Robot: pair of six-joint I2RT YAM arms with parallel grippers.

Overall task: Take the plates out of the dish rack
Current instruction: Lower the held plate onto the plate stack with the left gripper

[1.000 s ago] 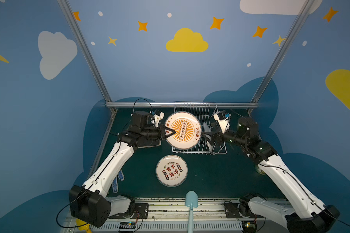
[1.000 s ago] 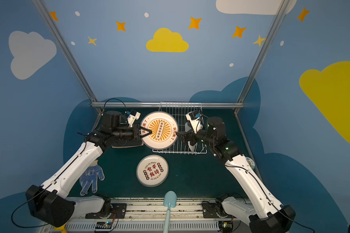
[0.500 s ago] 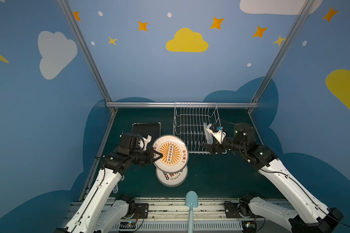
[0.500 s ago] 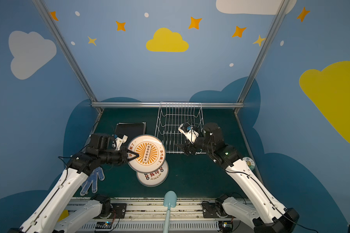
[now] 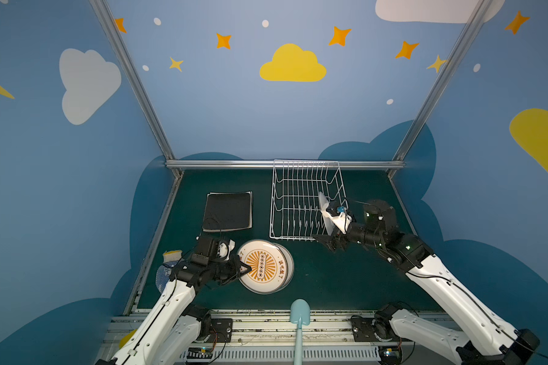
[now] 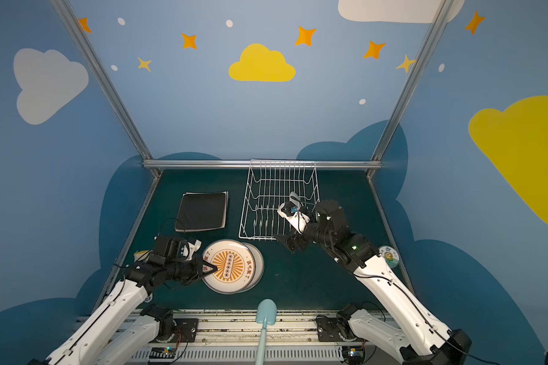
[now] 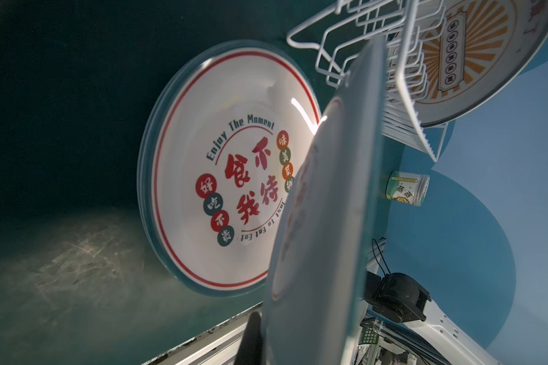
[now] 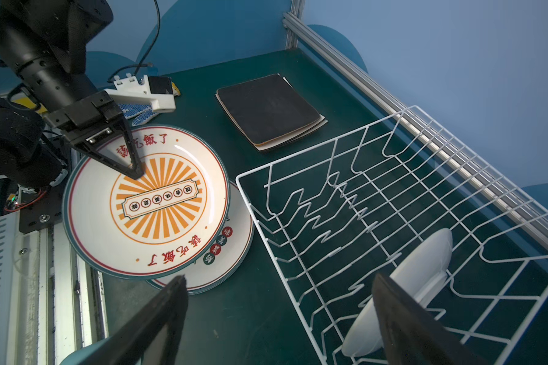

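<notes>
**A:** Which step do we see?

**B:** The left gripper (image 5: 246, 269), clamped on the sunburst plate (image 5: 263, 267), holds it over the red-lettered plate (image 8: 234, 252) on the counter (image 5: 329, 284).

**A:** And next?

**B:** We judge a release. Then the right gripper (image 5: 329, 244), jaws apart, takes the white plate (image 8: 424, 275) standing in the dish rack (image 5: 291, 239).

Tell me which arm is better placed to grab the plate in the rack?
Likely right: the open right gripper hangs near the white plate in the dish rack; the left gripper grips the sunburst plate.
</notes>
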